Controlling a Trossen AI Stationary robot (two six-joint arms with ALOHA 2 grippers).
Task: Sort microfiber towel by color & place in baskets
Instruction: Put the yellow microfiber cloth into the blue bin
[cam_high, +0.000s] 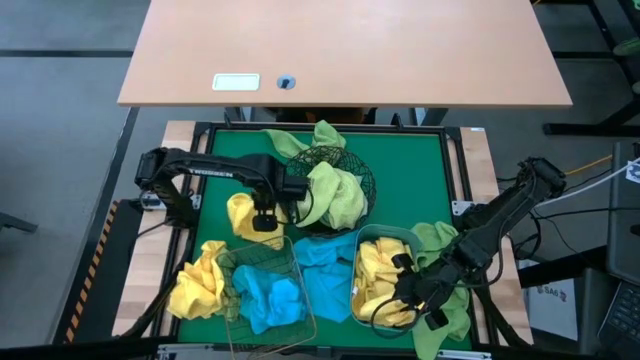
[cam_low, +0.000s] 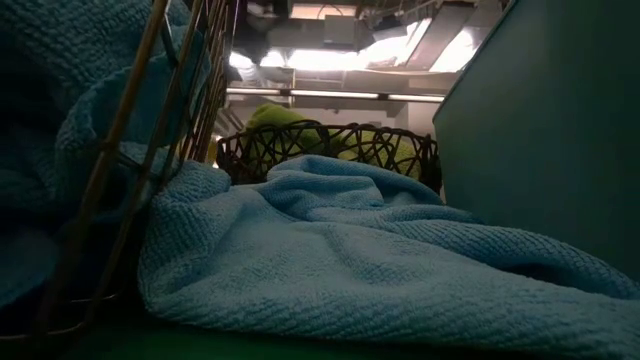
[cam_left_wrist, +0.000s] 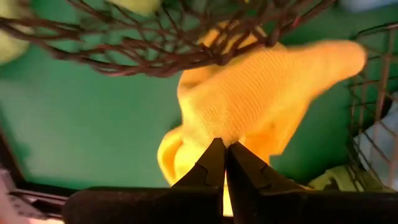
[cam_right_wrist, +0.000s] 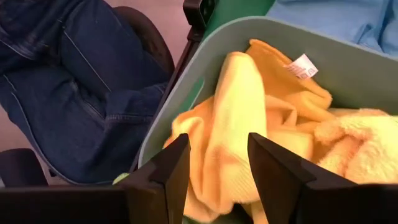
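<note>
My left gripper (cam_high: 263, 222) is shut on a yellow towel (cam_high: 242, 212) on the green mat, beside the black wire bowl (cam_high: 368, 185) that holds light green towels (cam_high: 335, 195). My right gripper (cam_high: 415, 290) is open over the bluish plastic tub (cam_high: 385, 232). In the right wrist view its fingers (cam_right_wrist: 217, 168) stand apart above the yellow towels (cam_right_wrist: 273, 112) in the tub. The copper wire basket (cam_high: 250, 262) holds blue towels (cam_high: 270, 300). Another blue towel (cam_high: 325, 275) lies on the mat between the basket and the tub. My left gripper pinches a raised peak of the yellow towel (cam_left_wrist: 231, 134) between its two shut fingertips, coming from above and pointing down. The cloth spreads out below the fingers. Whether its lower part still lies on the mat, I cannot tell.
A yellow towel (cam_high: 200, 282) lies at the mat's near left, and green towels (cam_high: 437, 240) lie right of the tub. A wooden table (cam_high: 340, 50) stands beyond the mat. A person's legs in jeans (cam_right_wrist: 62, 74) show beside the tub in the right wrist view.
</note>
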